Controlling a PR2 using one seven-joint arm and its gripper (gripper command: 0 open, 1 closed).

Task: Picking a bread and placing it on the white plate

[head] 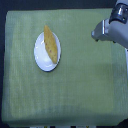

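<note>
The tapered golden bread (49, 44) lies on the round white plate (42, 60); fingers' (96, 34) state unclear.

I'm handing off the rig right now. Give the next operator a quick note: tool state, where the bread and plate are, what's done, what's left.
Tool: at the exterior view's upper right, off the plate, holding nothing visible; too blurred to tell whether it is open or shut.
Bread: lying on the white plate, running lengthwise across it.
White plate: on the green cloth, left of centre.
Done: bread appears placed on the plate.
Left: nothing obvious; perhaps confirm the release and park the arm.
</note>
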